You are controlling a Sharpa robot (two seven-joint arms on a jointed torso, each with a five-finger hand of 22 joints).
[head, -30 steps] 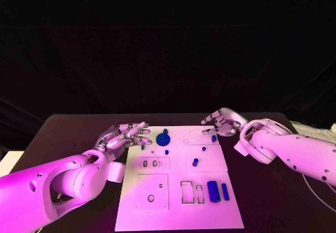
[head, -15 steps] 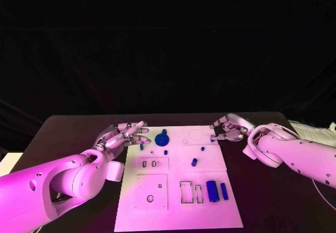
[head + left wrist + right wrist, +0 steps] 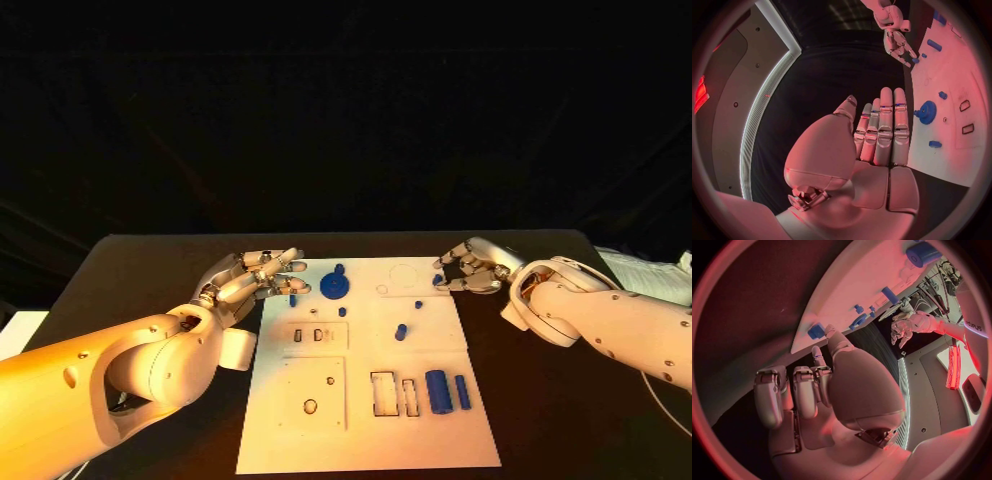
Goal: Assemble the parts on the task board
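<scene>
Now the left hand (image 3: 257,281) hovers at the left edge of the task board (image 3: 368,420), palm facing the board, holding nothing. Its fingers (image 3: 884,131) are stretched straight and pressed side by side, with the thumb standing a little apart. Just beyond those fingertips a round blue gear part (image 3: 335,287) sits on the board, and a small blue peg (image 3: 293,300) lies close beside the fingers without touching them.

The right hand (image 3: 470,269) is at the board's far right corner, fingers curled inward over the table just off the board's edge. A small blue block (image 3: 816,331) lies on the board just ahead of those fingertips, near them; whether anything is pinched between thumb and finger I cannot tell.

Farther from both hands, two short blue pegs (image 3: 402,331) lie near the middle of the board. Well away from the fingers, at the board's near right, a thick blue cylinder (image 3: 438,391) and a thin blue bar (image 3: 463,392) lie side by side, next to empty rectangular slots (image 3: 385,394).
</scene>
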